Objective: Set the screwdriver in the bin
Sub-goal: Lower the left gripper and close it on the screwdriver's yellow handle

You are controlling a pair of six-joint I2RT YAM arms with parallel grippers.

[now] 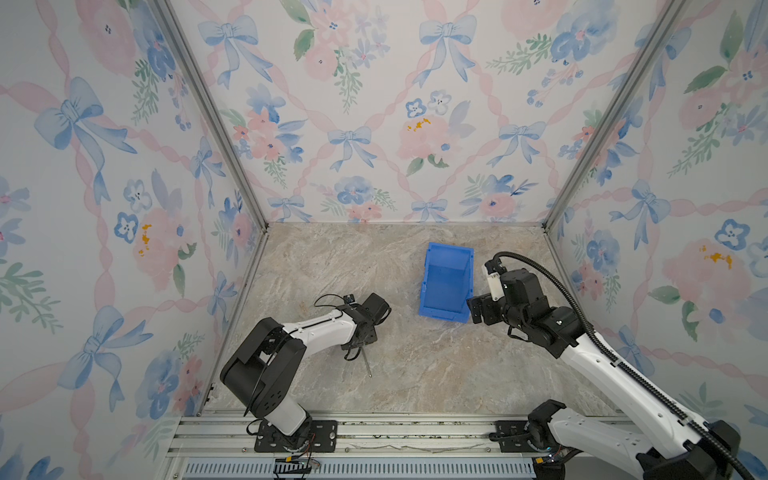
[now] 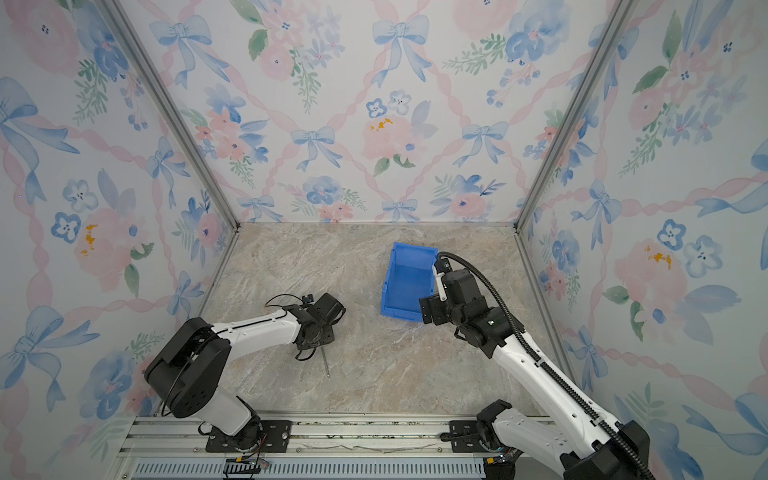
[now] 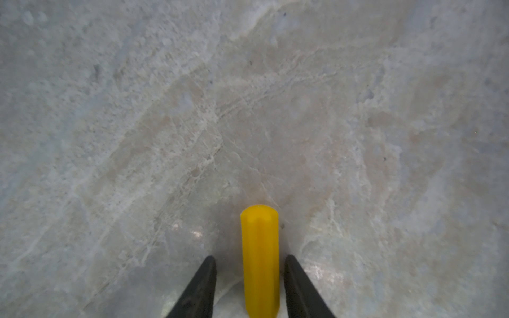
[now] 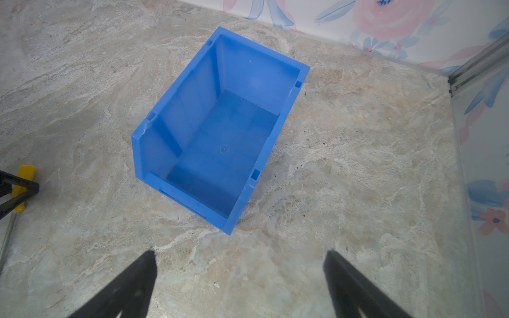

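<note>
Left wrist view: the left gripper (image 3: 249, 258) is low over the marbled bench (image 3: 137, 110). Its two black fingers (image 3: 202, 283) are set on either side of the yellow handle of the screwdriver (image 3: 260, 247), which lies flat on the bench. The jaws are partly apart and not clamped: a strip of bench shows between one finger and the handle. The other finger is just beside the handle, and I cannot tell whether it touches. In both top views the screwdriver (image 1: 366, 363) shows only its thin metal shaft, which pokes out from under the left wrist toward the near edge of the bench, on the left half. The bin (image 1: 451, 249) stands upright on the bench right of the middle, well apart from the screwdriver, with its lower front lip facing the near edge. The right gripper (image 4: 240, 252) hovers over bare bench close to the bin's near right corner. Its jaws are spread wide with nothing between them. At the edge of the right wrist view, the yellow handle shows between the left gripper's dark fingers, outside the bin.
</note>
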